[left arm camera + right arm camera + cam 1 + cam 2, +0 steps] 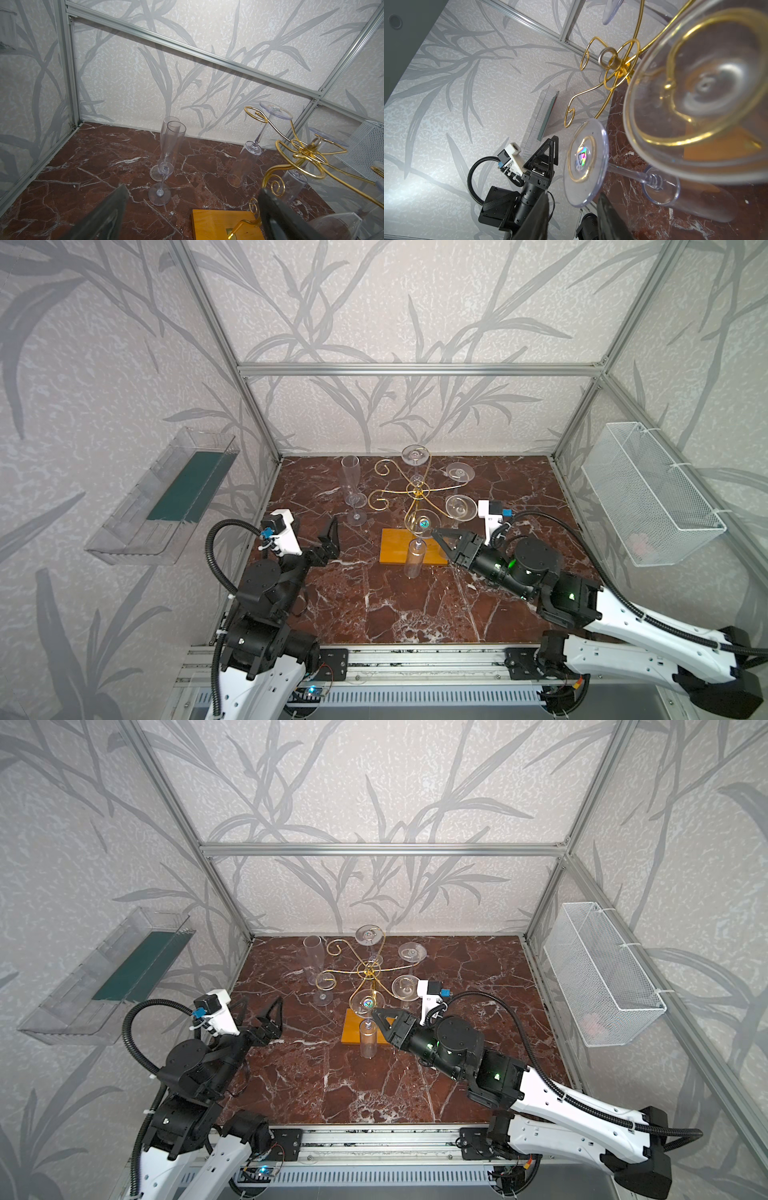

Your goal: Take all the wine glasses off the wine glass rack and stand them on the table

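Note:
The gold wire wine glass rack (417, 489) stands on its orange wooden base (395, 549) mid-table. A clear wine glass hangs upside down from its front arm, foot (424, 524) on the scroll and bowl (414, 562) below. My right gripper (436, 540) reaches in just right of that glass's stem. In the right wrist view the foot's rim (579, 204) lies between the parted fingers of the right gripper (573, 195), with no clear squeeze. My left gripper (330, 535) hovers open and empty left of the base, also in the left wrist view (192, 193).
Three more glasses hang from the rack's back and right arms (415, 454) (460, 472) (460, 507). Two flutes (166, 153) stand upright back left of the rack. A clear bin (166, 497) hangs on the left wall, a white mesh basket (652, 493) on the right.

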You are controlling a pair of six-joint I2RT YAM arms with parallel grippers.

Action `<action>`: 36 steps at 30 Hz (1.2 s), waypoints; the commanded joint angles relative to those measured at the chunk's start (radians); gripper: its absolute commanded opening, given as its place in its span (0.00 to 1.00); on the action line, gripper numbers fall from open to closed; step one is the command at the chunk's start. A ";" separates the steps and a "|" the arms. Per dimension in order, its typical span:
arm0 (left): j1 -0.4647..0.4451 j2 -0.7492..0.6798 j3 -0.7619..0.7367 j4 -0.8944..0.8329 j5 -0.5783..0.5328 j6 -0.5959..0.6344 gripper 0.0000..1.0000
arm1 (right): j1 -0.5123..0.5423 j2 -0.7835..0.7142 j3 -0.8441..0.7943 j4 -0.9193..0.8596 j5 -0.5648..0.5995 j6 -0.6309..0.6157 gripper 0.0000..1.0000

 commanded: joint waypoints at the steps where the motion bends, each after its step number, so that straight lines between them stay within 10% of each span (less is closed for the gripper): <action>1: -0.002 -0.010 -0.008 -0.007 -0.012 -0.028 0.99 | 0.009 -0.003 -0.013 0.059 0.049 0.020 0.37; 36: -0.002 -0.005 -0.016 0.011 0.009 -0.078 0.99 | 0.008 0.021 -0.093 0.159 0.094 0.156 0.07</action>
